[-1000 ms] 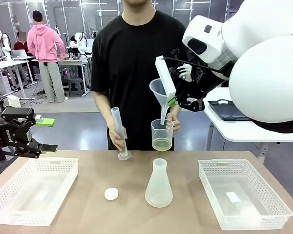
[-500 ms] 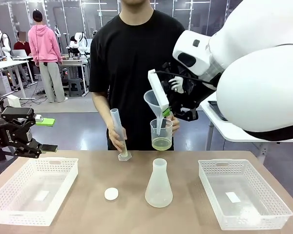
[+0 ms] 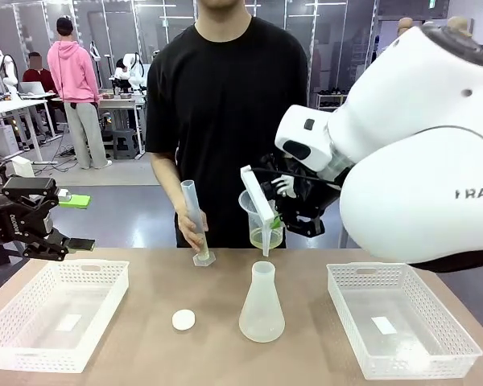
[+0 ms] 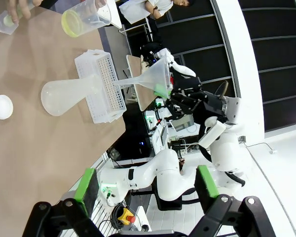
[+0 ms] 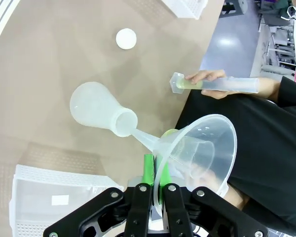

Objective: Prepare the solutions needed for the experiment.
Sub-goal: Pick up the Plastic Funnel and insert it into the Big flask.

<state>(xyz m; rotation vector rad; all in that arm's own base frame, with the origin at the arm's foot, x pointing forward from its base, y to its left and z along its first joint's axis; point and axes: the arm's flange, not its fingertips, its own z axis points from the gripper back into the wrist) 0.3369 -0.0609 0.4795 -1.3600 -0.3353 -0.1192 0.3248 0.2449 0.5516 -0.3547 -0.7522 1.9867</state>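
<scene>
My right gripper [image 3: 278,212] is shut on the rim of a clear plastic funnel [image 3: 256,209], tilted above the frosted conical flask [image 3: 262,305] standing at the table's middle. In the right wrist view the funnel [image 5: 200,145] points its spout at the flask's mouth [image 5: 124,122]. Behind it the person holds a beaker with the pale yellow-green solutions [image 3: 266,238] in one hand. The other hand holds a graduated cylinder [image 3: 195,219] standing on the table. My left gripper [image 3: 64,241] hangs open, with nothing in it, off the table's left end.
A white round cap [image 3: 183,319] lies left of the flask. One white basket [image 3: 52,310] sits at the left and another white basket [image 3: 402,322] at the right. The left wrist view shows the flask [image 4: 69,94], the cap [image 4: 2,106] and the beaker [image 4: 86,19].
My right arm has come down and to the left with the funnel, from chest height to just above the flask. The left arm has not moved.
</scene>
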